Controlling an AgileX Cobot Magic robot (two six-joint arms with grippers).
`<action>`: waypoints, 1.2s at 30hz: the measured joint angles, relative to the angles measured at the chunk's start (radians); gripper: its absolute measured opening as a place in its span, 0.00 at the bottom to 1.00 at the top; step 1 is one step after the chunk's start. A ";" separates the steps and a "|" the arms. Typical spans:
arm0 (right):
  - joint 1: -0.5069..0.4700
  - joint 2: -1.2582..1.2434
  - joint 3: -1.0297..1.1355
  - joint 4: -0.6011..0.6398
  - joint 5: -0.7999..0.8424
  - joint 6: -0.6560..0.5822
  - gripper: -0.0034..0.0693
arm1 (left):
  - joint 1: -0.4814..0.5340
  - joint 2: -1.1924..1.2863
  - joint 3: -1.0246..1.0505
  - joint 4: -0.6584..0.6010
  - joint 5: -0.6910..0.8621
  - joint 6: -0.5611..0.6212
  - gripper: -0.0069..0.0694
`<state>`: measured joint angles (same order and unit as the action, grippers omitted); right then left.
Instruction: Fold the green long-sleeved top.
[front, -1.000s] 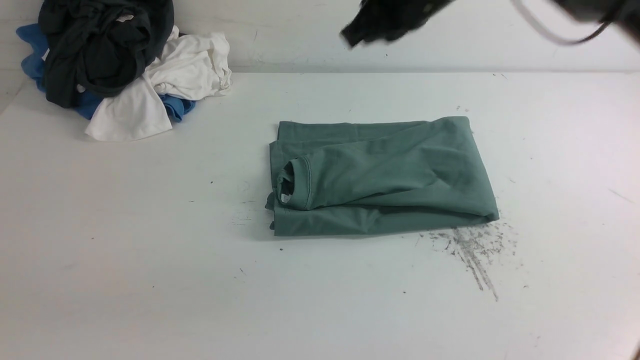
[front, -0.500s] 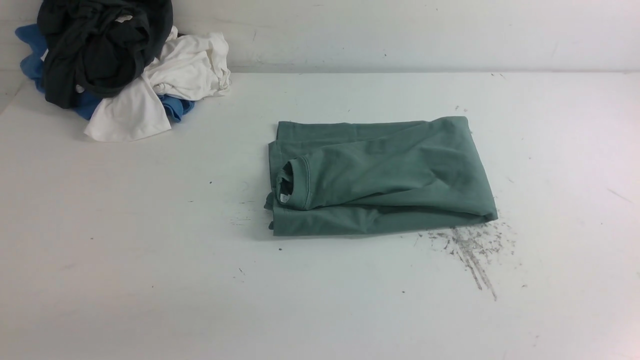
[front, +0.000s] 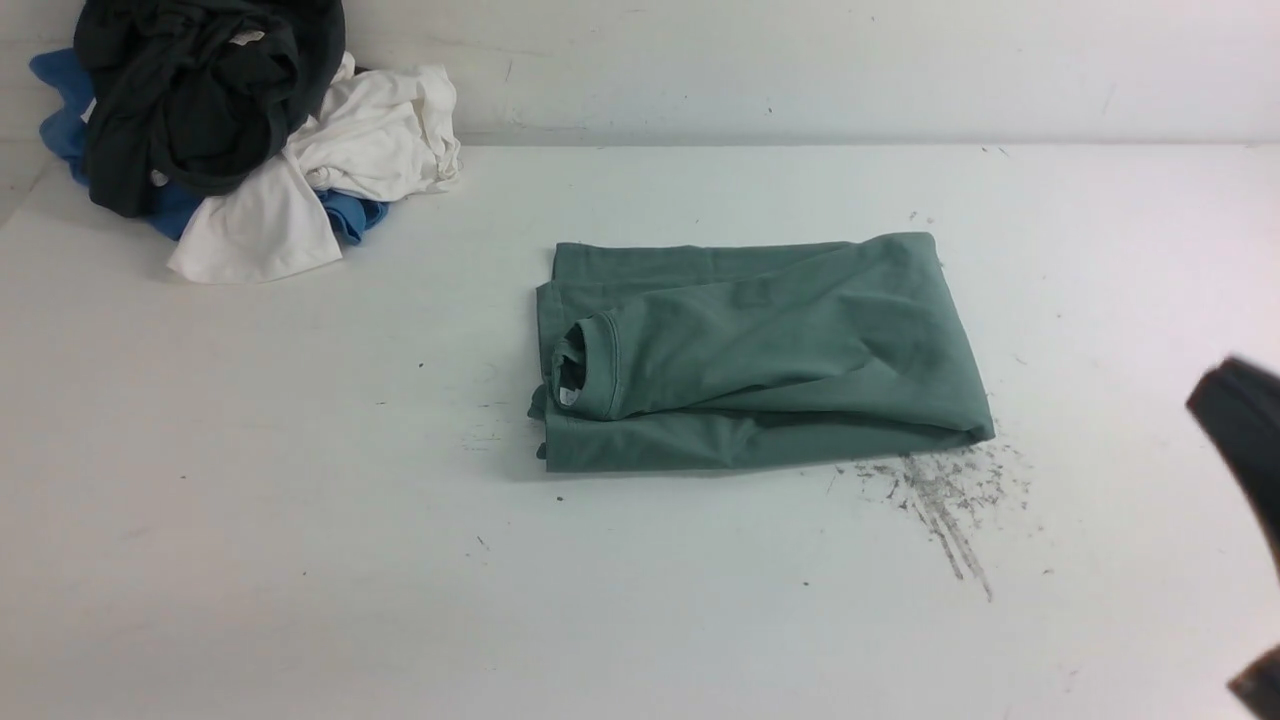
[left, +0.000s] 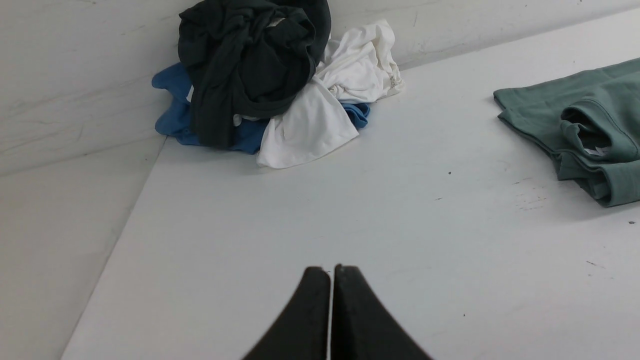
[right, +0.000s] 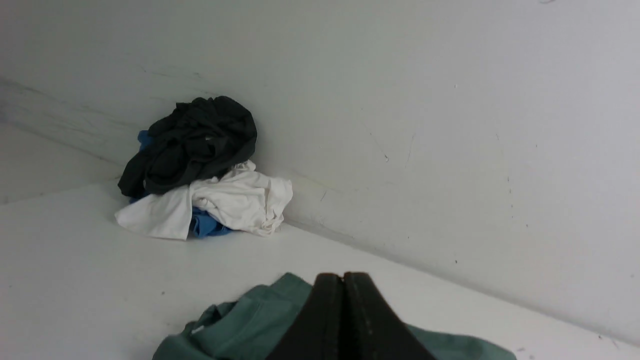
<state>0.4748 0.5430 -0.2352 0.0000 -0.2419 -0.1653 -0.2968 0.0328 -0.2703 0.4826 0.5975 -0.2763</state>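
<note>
My right end effector (right: 343, 280) is cut off at the frame edge in the front view, at about 4 o'clock, where only a dark blurred piece shows. In its wrist view its jaws are pressed together, holding nothing. My left end effector (left: 330, 274) is absent from the front view; its wrist view shows the jaws closed and empty above the bare table (front: 300, 500).

One green long-sleeved top (front: 760, 355) lies folded near the table centre, neck opening toward 9 o'clock; its chest logo is hidden inside the fold.

One pile at 10 o'clock against the wall: one dark garment (front: 200, 90) on top, white fabric (front: 330, 160) and blue fabric (front: 350, 215) beneath, piece count unclear. One patch of grey scuff marks (front: 940, 500) sits just beside the top's near right corner.
</note>
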 joint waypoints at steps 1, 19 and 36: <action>0.000 -0.007 0.040 0.000 -0.025 0.000 0.03 | 0.000 0.000 0.000 0.000 0.000 0.000 0.08; -0.058 -0.164 0.262 0.000 0.316 0.000 0.03 | 0.000 -0.002 0.000 0.000 0.000 0.000 0.08; -0.554 -0.553 0.260 0.122 0.602 0.003 0.03 | 0.000 -0.002 0.000 0.000 -0.001 0.000 0.08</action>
<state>-0.0789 -0.0100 0.0247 0.1218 0.3601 -0.1625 -0.2968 0.0309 -0.2703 0.4826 0.5965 -0.2763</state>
